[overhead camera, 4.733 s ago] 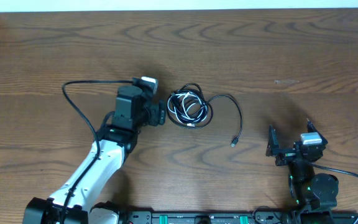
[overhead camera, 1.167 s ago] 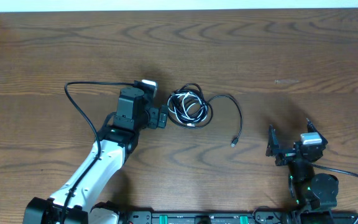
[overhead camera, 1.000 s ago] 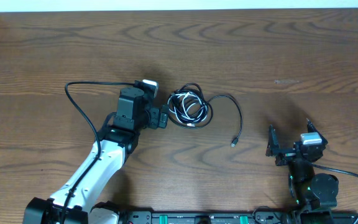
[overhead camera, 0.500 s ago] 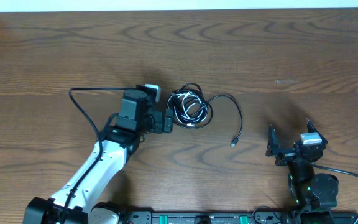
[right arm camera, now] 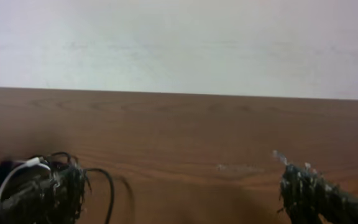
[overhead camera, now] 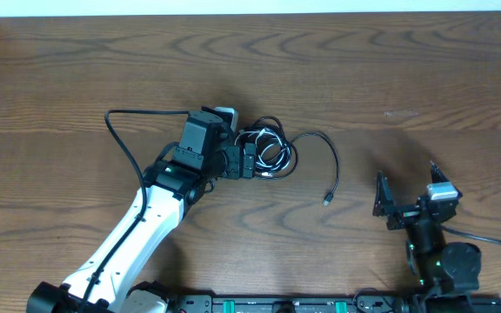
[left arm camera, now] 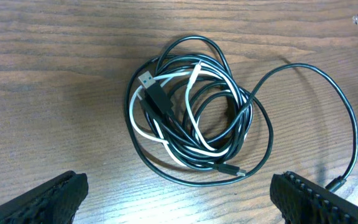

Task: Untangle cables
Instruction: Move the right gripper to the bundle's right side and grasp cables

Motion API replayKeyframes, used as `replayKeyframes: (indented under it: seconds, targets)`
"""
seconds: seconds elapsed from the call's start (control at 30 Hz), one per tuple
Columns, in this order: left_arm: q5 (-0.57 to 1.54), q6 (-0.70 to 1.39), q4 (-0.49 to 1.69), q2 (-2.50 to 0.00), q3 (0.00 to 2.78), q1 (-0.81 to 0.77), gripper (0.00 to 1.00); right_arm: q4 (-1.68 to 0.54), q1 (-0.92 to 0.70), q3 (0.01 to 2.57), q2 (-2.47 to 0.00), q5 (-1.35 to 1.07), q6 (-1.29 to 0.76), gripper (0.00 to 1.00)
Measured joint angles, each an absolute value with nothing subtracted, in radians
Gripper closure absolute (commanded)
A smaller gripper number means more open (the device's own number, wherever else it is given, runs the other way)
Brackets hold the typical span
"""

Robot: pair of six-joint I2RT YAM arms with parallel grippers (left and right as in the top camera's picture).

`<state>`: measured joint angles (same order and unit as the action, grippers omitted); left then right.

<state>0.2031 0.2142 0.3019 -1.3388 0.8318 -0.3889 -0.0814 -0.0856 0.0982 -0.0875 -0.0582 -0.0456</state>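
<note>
Fingers [left arm camera: 48,199] wide apart on the left arm, holding nothing; coiled cables [left arm camera: 191,124] straight ahead on the table [left arm camera: 55,62], centred between the tips; loose black tail [left arm camera: 347,124] off to the right; right fingers [right arm camera: 319,196] likewise apart, well away.

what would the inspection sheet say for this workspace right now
surface: brown wood-grain table, no damage seen
job's things: tangled coil of thin black cords and one white cord, flat on the table; one black tail trails right to a small plug
clutter: nothing seen
grippers: left gripper open at the coil's edge; right gripper open, far from the coil
cables: thick black arm cable loops beside the left arm, apart from the coil
surroundings: pale wall beyond the table
</note>
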Motion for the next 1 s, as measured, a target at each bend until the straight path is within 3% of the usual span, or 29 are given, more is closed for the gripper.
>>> replayKeyframes:
  seconds: [0.23,0.43,0.5,0.7,0.83,0.93,1.0]
  targets:
    - [0.180,0.222,0.278,-1.339,0.832,-0.389,0.01,-0.243,-0.086,0.463,-0.543,-0.171,-0.013,0.01]
    - [0.177,0.222,0.271,-1.339,0.832,-0.389,0.01,-0.359,-0.086,0.805,-1.070,-0.521,0.005,0.01]
    - [0.176,0.222,0.270,-1.338,0.832,-0.389,0.01,-0.331,-0.089,0.862,-1.190,-0.648,0.006,0.01]
    - [0.151,0.229,0.272,-1.335,0.832,-0.389,0.01,0.028,-0.098,0.920,-1.504,-1.100,-0.128,0.01]
    - [0.144,0.229,0.268,-1.335,0.832,-0.389,0.01,0.041,-0.125,0.920,-1.597,-1.132,-0.228,0.01]
    - [0.131,0.229,0.267,-1.335,0.832,-0.389,0.01,0.042,-0.160,0.920,-1.680,-1.092,-0.283,0.13]
    - [0.127,0.229,0.267,-1.335,0.832,-0.389,0.01,0.060,-0.181,0.920,-1.726,-1.030,-0.282,0.16]
